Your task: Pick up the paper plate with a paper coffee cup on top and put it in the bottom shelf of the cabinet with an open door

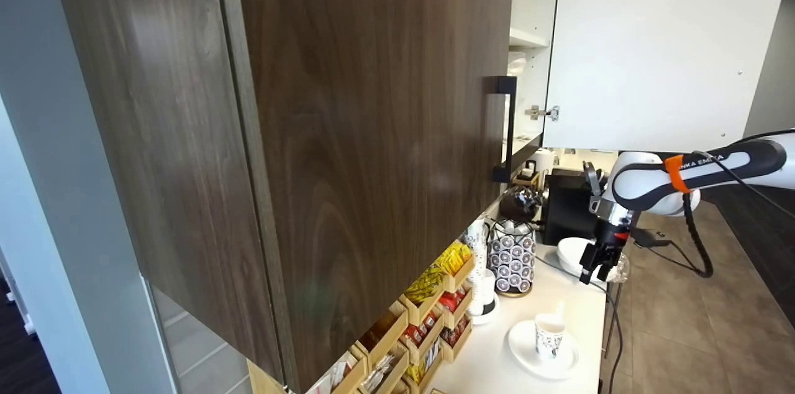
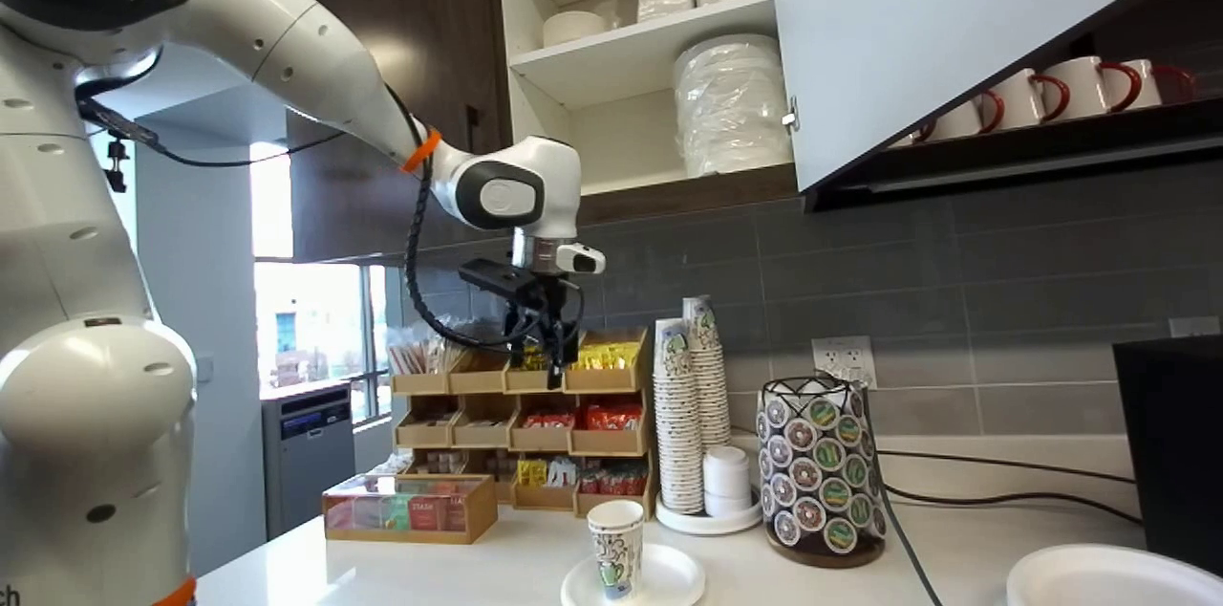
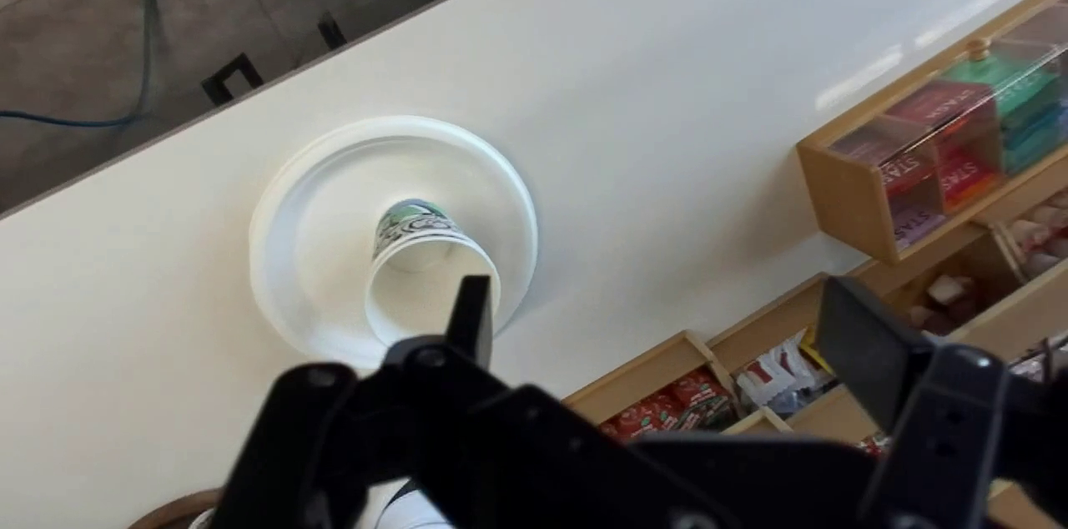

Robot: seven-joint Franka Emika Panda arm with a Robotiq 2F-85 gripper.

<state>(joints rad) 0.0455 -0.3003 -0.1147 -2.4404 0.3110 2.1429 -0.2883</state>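
Note:
The white paper plate lies on the counter in both exterior views (image 1: 520, 344) (image 2: 676, 577) and in the wrist view (image 3: 313, 237). The patterned white paper cup stands upright on it (image 1: 549, 338) (image 2: 616, 553) (image 3: 417, 224). My gripper (image 1: 593, 274) (image 2: 537, 371) (image 3: 655, 312) is open and empty, above the counter and apart from both. In the wrist view one finger covers part of the cup's rim. The open cabinet shows its white inside (image 2: 626, 133) and its white door swung open (image 2: 917, 23) (image 1: 658, 40). The bottom shelf (image 1: 523, 143) is partly hidden by a brown door.
A wrapped stack of plates (image 2: 731, 109) stands at the cabinet's lower right. A wooden organizer with packets (image 2: 607, 439), cup stacks (image 2: 678, 424), a pod holder (image 2: 822, 472) and a tea box (image 2: 411, 510) stand on the counter. A brown door (image 1: 372, 133) has a bar handle.

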